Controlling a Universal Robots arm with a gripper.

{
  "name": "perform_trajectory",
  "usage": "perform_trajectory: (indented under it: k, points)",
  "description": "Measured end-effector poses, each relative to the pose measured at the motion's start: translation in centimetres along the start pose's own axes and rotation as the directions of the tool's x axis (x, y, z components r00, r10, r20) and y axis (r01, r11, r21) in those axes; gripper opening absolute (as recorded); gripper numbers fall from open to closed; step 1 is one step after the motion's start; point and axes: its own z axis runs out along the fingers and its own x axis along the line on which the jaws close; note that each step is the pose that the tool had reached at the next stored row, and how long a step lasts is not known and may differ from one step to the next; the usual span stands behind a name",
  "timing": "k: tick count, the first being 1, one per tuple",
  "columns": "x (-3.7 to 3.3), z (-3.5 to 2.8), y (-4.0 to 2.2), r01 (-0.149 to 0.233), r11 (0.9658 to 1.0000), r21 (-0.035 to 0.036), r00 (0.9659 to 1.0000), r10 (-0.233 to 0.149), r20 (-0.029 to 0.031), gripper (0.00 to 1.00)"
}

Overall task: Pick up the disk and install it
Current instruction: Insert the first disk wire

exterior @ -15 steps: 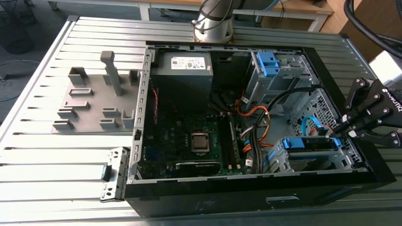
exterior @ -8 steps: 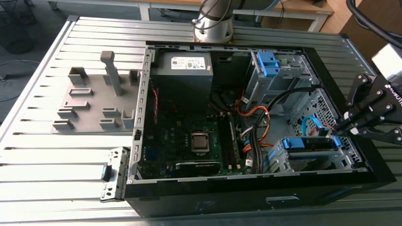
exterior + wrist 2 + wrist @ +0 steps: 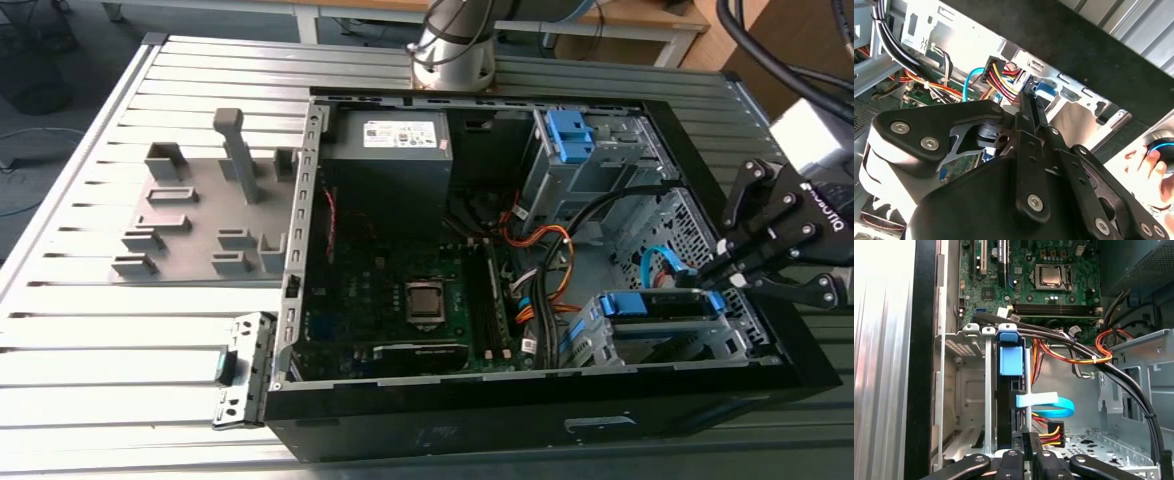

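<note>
Disk, silver, blue caddy frame, seated in drive cage, gripper beside

One disk, one bare blue bracket, one computer case.

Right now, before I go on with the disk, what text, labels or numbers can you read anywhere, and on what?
Nothing can be quoted for certain.
White sticker on the power-supply box: print too small.
Gripper body: white lettering, tilted and cut off at the picture's edge.
Motherboard: markings too small.
Disk, blue caddy tab: no print seen.
</note>
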Motion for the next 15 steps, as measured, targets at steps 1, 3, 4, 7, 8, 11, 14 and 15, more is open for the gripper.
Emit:
perform_trajectory:
  k: [1, 3, 4, 7, 8, 11, 14, 15]
  points:
    - [0.0, 0.08, 0.12, 0.0, 1.0, 0.0, 1.0, 0.0, 0.0001, 0.16]
    - [0.02, 0.23, 0.25, 0.0, 1.0, 0.0, 1.0, 0.0, 0.0001, 0.16]
    - [0.02, 0.31, 0.29, 0.0, 1.0, 0.0, 1.0, 0.0, 0.0, 0.16]
    - [0.03, 0.58, 0.38, 0.0, 1.0, 0.0, 1.0, 0.0, 0.0001, 0.16]
    - [0.04, 0.64, 0.42, 0.0, 1.0, 0.0, 1.0, 0.0, 0.0001, 0.16]
    - [0.05, 0.74, 0.45, 0.0, 1.0, 0.0, 1.0, 0.0, -0.0001, 0.16]
    - [0.07, 0.8, 0.47, 0.0, 1.0, 0.0, 1.0, 0.0, 0.0001, 0.16]
    - [0.08, 0.81, 0.47, 0.0, 1.0, 0.0, 1.0, 0.0, 0.0001, 0.16]
